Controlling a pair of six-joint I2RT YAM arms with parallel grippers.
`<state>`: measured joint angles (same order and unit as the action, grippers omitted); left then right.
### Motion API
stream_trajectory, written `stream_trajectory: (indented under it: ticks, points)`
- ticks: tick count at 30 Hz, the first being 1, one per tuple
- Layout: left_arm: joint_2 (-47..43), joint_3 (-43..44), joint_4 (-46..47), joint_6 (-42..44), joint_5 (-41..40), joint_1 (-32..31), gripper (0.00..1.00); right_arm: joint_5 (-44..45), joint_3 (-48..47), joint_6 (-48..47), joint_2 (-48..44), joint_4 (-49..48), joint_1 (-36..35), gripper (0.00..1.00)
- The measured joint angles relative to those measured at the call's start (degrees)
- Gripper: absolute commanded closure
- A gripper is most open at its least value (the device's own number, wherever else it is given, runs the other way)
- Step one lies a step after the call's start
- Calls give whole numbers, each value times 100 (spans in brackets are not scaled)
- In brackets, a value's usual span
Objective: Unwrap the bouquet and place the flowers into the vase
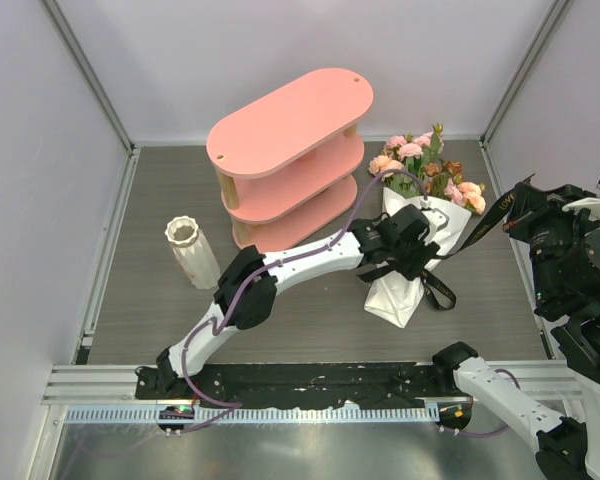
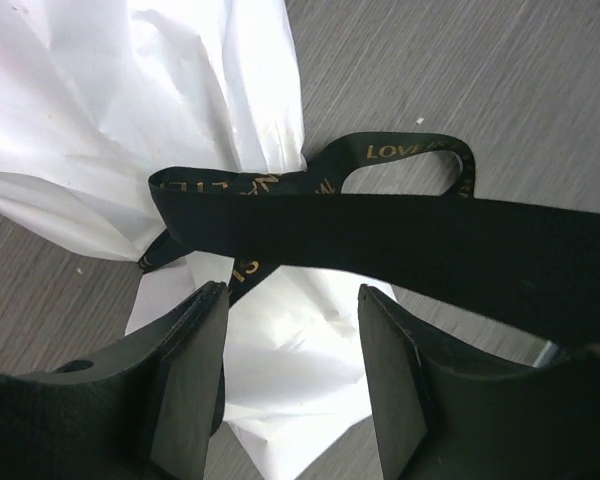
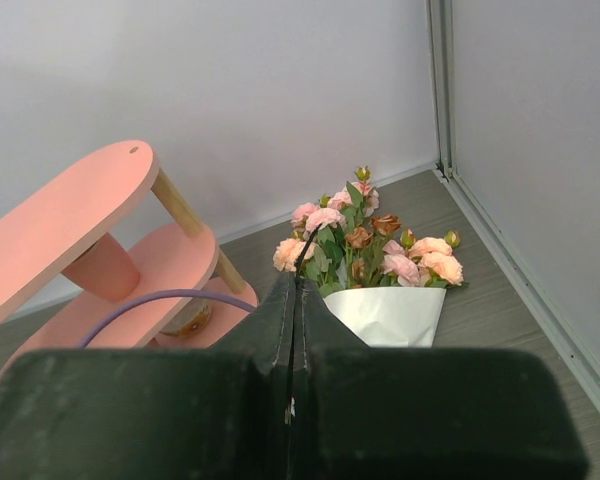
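My left pincer (image 2: 292, 300) hangs spread over the paper-wrapped bouquet of pink and peach roses (image 1: 446, 218) lying on the grey table (image 1: 310, 310). My right pincer (image 3: 294, 285), pressed together, pinches its black ribbon (image 2: 380, 230).

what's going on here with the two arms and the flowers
The arms are working on untying the bouquet, which lies on the table in its paper wrap. The right gripper is shut on the black ribbon and holds it stretched out to the side. The left gripper hovers open over the ribbon's loops at the paper's neck. The vase stands empty at the left.
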<state>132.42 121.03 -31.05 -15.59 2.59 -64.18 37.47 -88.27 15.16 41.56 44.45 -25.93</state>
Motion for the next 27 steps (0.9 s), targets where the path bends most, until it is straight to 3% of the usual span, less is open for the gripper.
stream_trajectory:
  ticks: [6, 8, 12, 14, 19, 27]
  points:
    - [356, 98, -105, 332, 17, 2, 41, -7, 0, 2, 0, 2, 0, 99]
    - [431, 98, -120, 452, 4, 2, 51, -7, 11, 2, 0, 0, 0, 99]
    - [522, 98, -162, 614, -44, 2, 63, -9, 48, 2, 4, 17, 0, 99]
    - [522, 76, -155, 643, -87, 0, 77, -9, 87, 2, 2, 17, 0, 99]
    - [516, 72, -146, 573, -269, 0, 100, 7, 282, 2, -39, 22, 0, 99]
    - [-133, -20, -328, -33, 205, 0, 100, 479, 531, 2, -157, 87, 0, 99]
